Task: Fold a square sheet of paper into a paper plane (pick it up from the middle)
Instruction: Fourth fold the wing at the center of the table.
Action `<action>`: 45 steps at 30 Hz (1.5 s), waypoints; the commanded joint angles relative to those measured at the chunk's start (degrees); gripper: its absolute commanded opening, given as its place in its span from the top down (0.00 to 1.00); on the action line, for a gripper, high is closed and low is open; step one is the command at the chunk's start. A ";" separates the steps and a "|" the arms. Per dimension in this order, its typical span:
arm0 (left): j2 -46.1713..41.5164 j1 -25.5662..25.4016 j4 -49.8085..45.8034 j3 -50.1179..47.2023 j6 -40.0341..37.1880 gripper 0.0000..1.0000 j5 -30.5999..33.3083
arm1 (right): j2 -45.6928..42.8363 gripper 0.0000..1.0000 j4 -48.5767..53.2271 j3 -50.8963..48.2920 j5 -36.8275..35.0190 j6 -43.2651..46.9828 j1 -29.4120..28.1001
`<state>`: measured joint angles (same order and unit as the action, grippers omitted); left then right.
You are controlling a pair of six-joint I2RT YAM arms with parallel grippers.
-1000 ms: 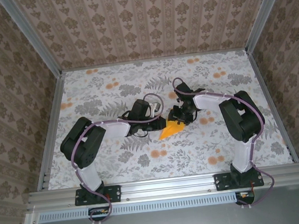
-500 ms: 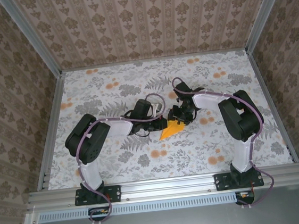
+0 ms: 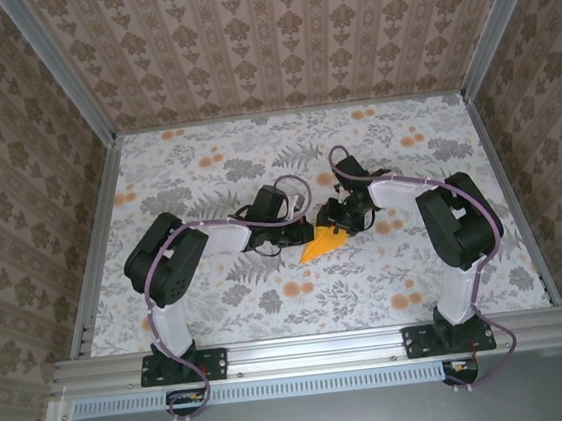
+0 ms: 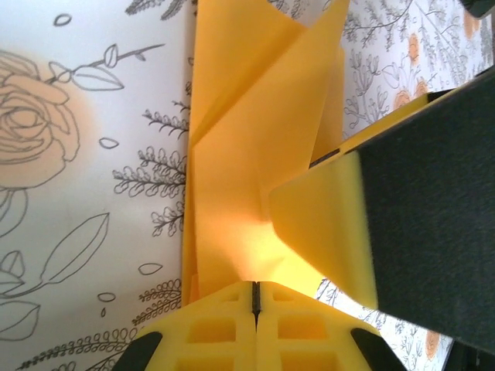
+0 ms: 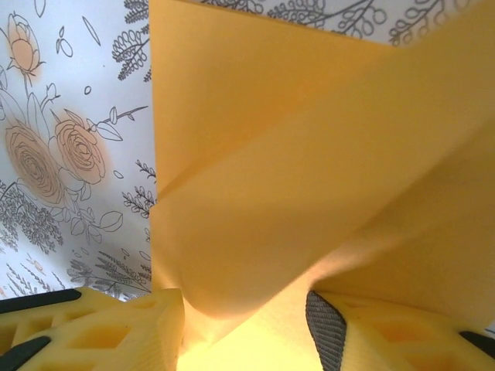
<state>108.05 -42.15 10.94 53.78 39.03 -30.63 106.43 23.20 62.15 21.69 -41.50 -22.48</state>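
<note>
Top external: left gripper [image 3: 302,235] beside paper [image 3: 323,243]

2 black-and-white arms [image 3: 214,240], purple cables [image 3: 288,185], yellow pincers [image 4: 255,292]

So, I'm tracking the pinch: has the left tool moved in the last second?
Yes. The left tool has slid slightly right, beside the folded paper, judged against the orange flowers printed on the cloth.

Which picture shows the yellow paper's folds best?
The left wrist view: the paper sits close, with its folded layers and creases clear. The top external view shows it small, just an orange wedge. The right wrist view comes too close to it, cutting off its edges.
</note>
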 commanded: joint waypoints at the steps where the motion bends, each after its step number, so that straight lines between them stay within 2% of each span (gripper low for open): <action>1: 1.20 0.39 -1.44 0.59 -0.73 1.00 1.28 | 4.40 0.52 2.96 -3.54 -5.05 0.80 0.33; 9: 1.29 0.49 -1.03 0.38 -0.53 1.00 0.73 | 7.62 0.60 6.66 -2.52 -9.06 1.07 0.33; 18: 1.95 0.54 -0.54 0.67 -0.45 0.99 -0.64 | 8.44 0.64 7.22 -2.74 -11.06 0.80 0.33; 34: 2.59 0.43 -4.58 1.49 -0.45 0.99 1.10 | 10.54 0.63 7.27 -1.95 -10.71 1.51 0.33; 39: 3.17 0.40 -8.18 2.21 -0.63 0.99 2.02 | 7.49 0.63 5.98 -2.15 -8.44 1.55 0.41; 45: 3.48 0.32 -13.66 3.05 -1.10 1.00 4.45 | -2.62 0.60 2.21 -1.78 -2.98 1.98 0.58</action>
<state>109.80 -41.95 5.08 56.55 39.00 -29.36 105.73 24.38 62.41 21.02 -40.58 -22.26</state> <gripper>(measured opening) 0.060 0.396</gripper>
